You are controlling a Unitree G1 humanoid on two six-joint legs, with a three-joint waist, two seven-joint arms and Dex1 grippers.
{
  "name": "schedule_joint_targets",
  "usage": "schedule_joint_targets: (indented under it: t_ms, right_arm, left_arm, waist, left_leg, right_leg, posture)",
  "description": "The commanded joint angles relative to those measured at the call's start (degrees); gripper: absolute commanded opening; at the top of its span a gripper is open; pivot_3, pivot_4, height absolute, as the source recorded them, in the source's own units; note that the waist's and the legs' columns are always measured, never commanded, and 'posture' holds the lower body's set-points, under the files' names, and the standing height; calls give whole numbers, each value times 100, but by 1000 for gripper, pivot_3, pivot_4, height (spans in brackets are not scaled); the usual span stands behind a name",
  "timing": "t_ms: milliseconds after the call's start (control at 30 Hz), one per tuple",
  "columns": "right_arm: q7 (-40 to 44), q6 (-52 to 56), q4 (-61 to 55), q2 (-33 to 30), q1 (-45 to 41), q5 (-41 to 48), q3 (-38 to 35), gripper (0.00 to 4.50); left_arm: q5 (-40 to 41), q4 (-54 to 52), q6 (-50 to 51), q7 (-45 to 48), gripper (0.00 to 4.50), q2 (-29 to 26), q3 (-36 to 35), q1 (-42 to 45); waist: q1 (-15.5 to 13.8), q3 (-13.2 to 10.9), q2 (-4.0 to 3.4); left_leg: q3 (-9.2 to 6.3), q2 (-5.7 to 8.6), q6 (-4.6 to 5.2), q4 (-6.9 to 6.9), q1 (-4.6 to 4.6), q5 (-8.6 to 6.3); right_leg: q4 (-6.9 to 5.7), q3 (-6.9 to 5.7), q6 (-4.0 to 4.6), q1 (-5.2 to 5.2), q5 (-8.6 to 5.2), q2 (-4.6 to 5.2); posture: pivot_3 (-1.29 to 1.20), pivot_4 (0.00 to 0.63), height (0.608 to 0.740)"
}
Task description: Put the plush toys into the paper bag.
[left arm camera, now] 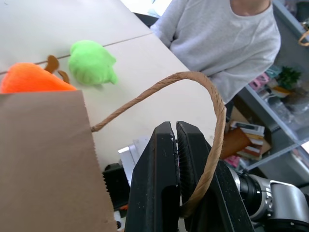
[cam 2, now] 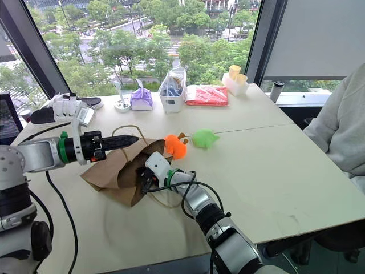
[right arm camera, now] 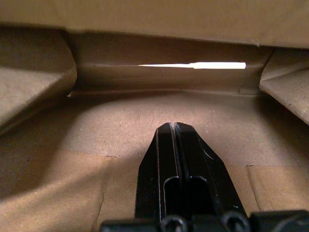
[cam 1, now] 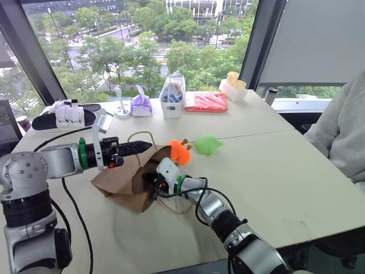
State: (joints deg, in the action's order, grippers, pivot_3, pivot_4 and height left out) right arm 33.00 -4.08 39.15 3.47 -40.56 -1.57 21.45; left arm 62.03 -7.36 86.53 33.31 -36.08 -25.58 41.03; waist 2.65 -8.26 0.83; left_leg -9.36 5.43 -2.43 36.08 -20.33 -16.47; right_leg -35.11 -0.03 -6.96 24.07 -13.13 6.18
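The brown paper bag (cam 1: pixel 120 181) lies on its side on the table, its mouth facing right. My left gripper (cam 1: pixel 149 146) is shut on the bag's twisted paper handle (left arm camera: pixel 213 110) and holds the upper side of the mouth up. My right gripper (right arm camera: pixel 171 126) reaches into the bag's mouth, shut, with nothing between its fingers; the bag's inside (right arm camera: pixel 120 130) shows no toy. The orange plush toy (cam 1: pixel 180 152) lies on the table just outside the mouth. The light green plush toy (cam 1: pixel 207 144) lies a little further right.
A person in a grey sweatshirt (cam 1: pixel 342 131) sits at the table's right edge. Along the window stand a purple pouch (cam 1: pixel 141 105), a clear plastic bag in a white tub (cam 1: pixel 172 97), a red packet (cam 1: pixel 205 101) and a white box (cam 1: pixel 232 87). A black cable (cam 1: pixel 74 211) crosses the table's left side.
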Motion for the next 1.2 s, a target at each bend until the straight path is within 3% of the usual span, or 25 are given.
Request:
schedule_joint_targets:
  t_ms: [33, 433, 800, 1200]
  right_arm:
    - [21, -137, -61, 146, -44, -53, -41, 0]
    - [33, -85, 14, 300, 67, -264, 36, 0]
    - [674, 192, -1026, 336, 259, 245, -137, 0]
    - [769, 118, -585, 473, 491, -116, 289, 0]
  left_arm:
    - [185, 3, -154, 92, 129, -118, 17, 354]
    - [526, -298, -132, 432, 129, -171, 720, 905]
    - [-760, -386, -1672, 1775, 129, -1358, 1868, 230]
    - [-1503, 72, -2746, 2605, 129, -1150, 2498, 783]
  waist:
    - [-1, 0, 0]
    - [14, 0, 1]
    - [127, -1, -1]
    - [130, 0, -1]
  left_leg:
    - [0, 0, 0, 0, 1, 0]
    - [0, -4, -2, 0, -1, 0]
    - [3, -20, -15, -6, -2, -3]
    - [6, -20, -15, -7, -3, -4]
  right_leg:
    - [0, 0, 0, -1, 0, 0]
    - [-2, 4, 1, 2, 1, -5]
    - [-3, 14, 8, 12, 5, -28]
    - [-3, 20, 8, 17, 5, -32]
  posture:
    - [0, 150, 740]
    - [0, 150, 740]
    - [0, 150, 740]
    - [0, 150, 740]
